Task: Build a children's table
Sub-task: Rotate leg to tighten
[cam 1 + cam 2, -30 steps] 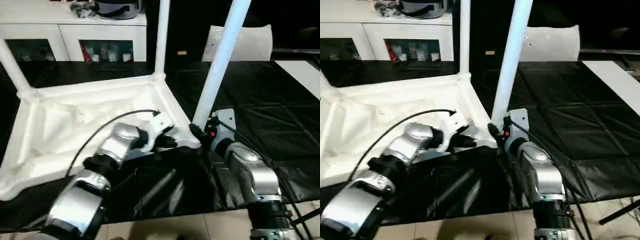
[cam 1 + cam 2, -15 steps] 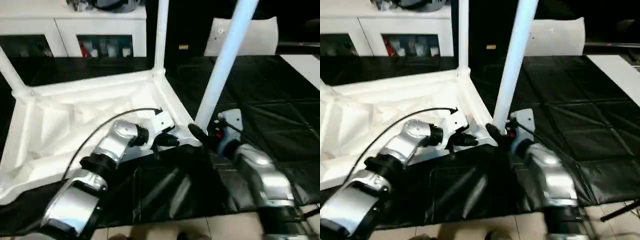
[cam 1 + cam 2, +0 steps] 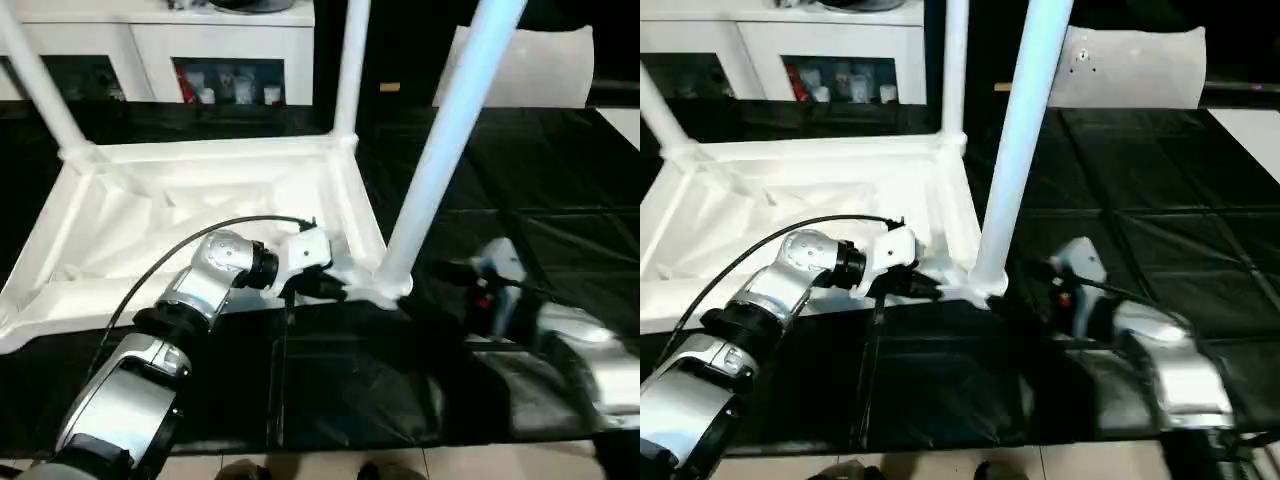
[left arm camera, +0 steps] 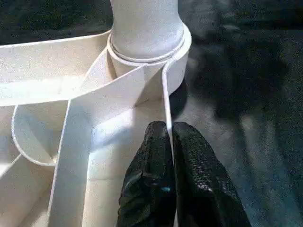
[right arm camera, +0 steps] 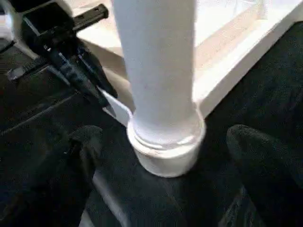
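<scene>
Right gripper (image 5: 161, 156) has let go of the leg (image 3: 440, 150), fingers apart (leg stands seated in its socket). Left gripper (image 4: 169, 142) stays pinched on the tabletop (image 3: 150, 210) rim.

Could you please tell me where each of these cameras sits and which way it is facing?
Left and right eye views: on the head, looking forward and down at the upturned tabletop; both silver forearms show.
Left wrist view: on the left wrist, looking along the left gripper, shut on the tabletop's rim, toward the near leg.
Right wrist view: on the right wrist, looking between the open right gripper at that leg's base.
Shared: all views show the near leg seated in its corner socket.
</scene>
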Controlling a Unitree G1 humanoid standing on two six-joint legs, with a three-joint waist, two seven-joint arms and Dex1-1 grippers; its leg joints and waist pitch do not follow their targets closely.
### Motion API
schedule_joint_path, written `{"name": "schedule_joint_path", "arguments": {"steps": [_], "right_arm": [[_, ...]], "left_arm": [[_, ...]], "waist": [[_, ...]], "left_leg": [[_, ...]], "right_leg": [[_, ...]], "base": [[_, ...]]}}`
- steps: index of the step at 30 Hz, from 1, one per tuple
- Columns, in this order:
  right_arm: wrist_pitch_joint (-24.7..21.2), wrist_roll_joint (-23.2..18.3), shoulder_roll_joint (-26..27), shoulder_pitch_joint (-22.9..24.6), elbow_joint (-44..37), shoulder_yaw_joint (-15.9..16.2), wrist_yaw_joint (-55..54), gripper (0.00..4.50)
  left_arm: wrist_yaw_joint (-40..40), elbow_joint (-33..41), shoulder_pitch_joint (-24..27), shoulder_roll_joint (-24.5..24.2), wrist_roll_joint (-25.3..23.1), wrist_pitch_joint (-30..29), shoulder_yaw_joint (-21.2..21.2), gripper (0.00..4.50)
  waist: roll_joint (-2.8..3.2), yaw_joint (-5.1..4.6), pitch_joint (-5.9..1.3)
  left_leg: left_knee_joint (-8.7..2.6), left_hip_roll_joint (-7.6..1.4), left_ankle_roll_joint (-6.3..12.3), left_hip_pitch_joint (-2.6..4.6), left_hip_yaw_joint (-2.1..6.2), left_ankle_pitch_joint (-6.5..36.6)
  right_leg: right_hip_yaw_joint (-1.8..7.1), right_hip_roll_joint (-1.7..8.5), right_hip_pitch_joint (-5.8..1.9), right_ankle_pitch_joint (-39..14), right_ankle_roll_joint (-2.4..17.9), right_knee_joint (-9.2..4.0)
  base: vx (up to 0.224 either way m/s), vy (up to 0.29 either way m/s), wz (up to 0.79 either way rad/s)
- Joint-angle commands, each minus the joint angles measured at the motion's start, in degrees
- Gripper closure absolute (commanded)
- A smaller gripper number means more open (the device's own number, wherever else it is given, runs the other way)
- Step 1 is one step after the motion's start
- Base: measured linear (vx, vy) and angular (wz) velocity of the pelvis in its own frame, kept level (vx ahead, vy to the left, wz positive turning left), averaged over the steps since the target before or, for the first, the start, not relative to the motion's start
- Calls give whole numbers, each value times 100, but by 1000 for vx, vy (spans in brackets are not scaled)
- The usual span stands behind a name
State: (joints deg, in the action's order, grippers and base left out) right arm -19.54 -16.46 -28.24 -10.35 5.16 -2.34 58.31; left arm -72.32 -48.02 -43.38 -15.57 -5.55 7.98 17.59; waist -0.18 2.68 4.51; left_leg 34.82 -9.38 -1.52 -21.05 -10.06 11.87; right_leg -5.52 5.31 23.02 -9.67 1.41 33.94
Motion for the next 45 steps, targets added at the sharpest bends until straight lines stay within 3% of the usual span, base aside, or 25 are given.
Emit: {"name": "schedule_joint_path", "arguments": {"steps": [1,7,10,17,19,29,34,41,45], "right_arm": [[76,-141,-79,45,-83,-44,219,3],[129,-263,-207,-46,-94,177,672,3],[107,-319,-231,-72,-96,236,803,38],[263,-165,-315,-418,220,674,1399,88],[298,-155,-297,-568,316,841,1622,123],[303,-194,-343,-775,494,1068,1998,210],[304,-204,-356,-819,562,1123,2104,245],[174,-332,-250,-724,409,1140,2054,251],[-359,-515,84,-379,-28,963,1250,251]], "left_arm": [[-441,5,-119,-19,4,173,199,450],[-1146,73,-77,-119,135,312,307,450],[-1244,72,-71,-133,133,356,336,450],[-1639,77,-84,-195,110,604,489,450],[-1759,60,-115,-228,73,699,548,450],[-1936,54,-129,-241,84,784,586,450],[-1939,33,-139,-242,90,807,592,450],[-1757,14,-120,-234,89,721,521,450],[-765,-18,-206,59,16,57,313,450]], "waist": [[-93,14,-460],[-82,100,-467],[-78,125,-474],[-95,214,-479],[-95,231,-480],[-113,244,-473],[-114,243,-474],[-109,245,-460],[-88,248,-435]], "left_leg": [[-402,-409,549,59,96,763],[-408,-421,482,66,82,742],[-406,-432,510,53,83,668],[-392,-435,529,65,69,533],[-398,-442,524,53,77,499],[-401,-443,496,51,77,516],[-394,-443,523,54,73,460],[-400,-440,508,57,73,526],[-420,-450,445,71,73,653]], "right_leg": [[347,458,-344,-1392,1368,-401],[345,445,-326,-1399,1330,-396],[340,443,-333,-1254,1355,-368],[338,450,-320,-1127,1398,-332],[334,450,-332,-1093,1402,-317],[332,456,-336,-1190,1357,-320],[335,452,-330,-1101,1373,-311],[334,452,-330,-1163,1369,-325],[341,449,-315,-1328,1342,-359]], "base": [[0,0,0],[0,0,0],[0,0,0],[0,0,0],[0,0,0],[0,0,0],[0,0,0],[0,0,0],[0,0,0]]}}
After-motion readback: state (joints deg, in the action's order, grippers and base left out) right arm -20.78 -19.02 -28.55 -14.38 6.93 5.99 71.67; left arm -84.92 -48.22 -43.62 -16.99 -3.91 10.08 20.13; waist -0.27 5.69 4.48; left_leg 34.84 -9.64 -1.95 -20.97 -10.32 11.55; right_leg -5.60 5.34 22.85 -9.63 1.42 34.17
